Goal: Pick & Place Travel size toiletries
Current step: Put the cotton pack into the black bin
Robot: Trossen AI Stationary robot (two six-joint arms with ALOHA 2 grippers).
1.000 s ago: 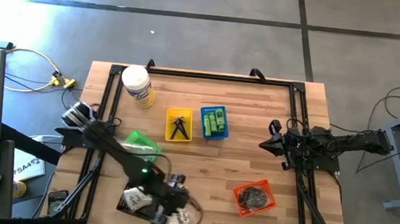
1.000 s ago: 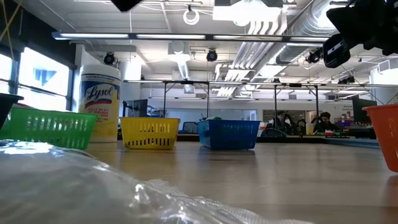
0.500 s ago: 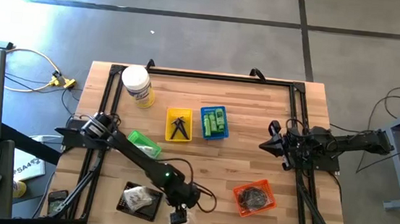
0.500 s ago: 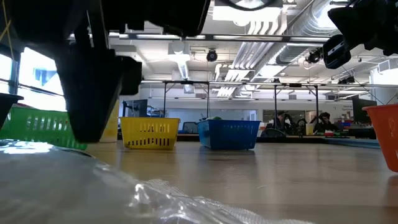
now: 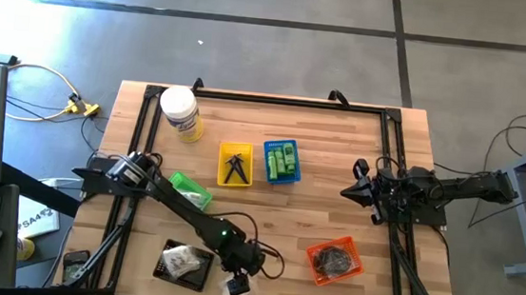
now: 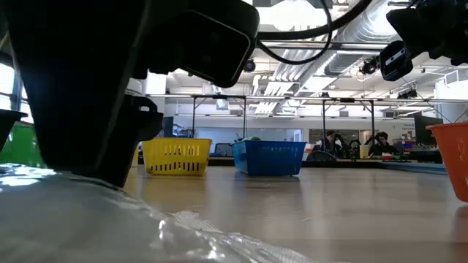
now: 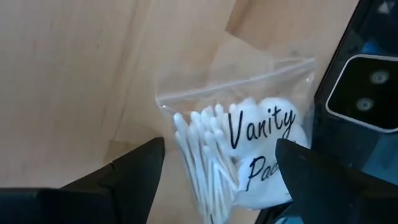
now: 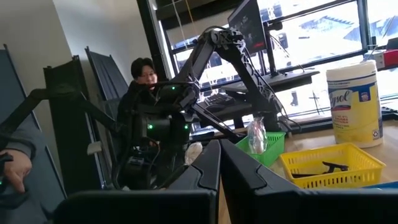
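One clear packet lies btwn the left claw's spread fingers.

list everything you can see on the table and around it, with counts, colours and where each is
jar: 1, white, yellow label, far left corner
yellow basket: 1, centre, black pieces inside
blue basket: 1, beside the yellow one, green bottles inside
green basket: 1, left side
orange basket: 1, near right
black tray: 1, near edge, packets inside
packet: 1, clear, cotton swabs, under the left gripper
people: at least 3, beyond the table
left gripper: fingers open, near edge
right gripper: shut, waiting at right
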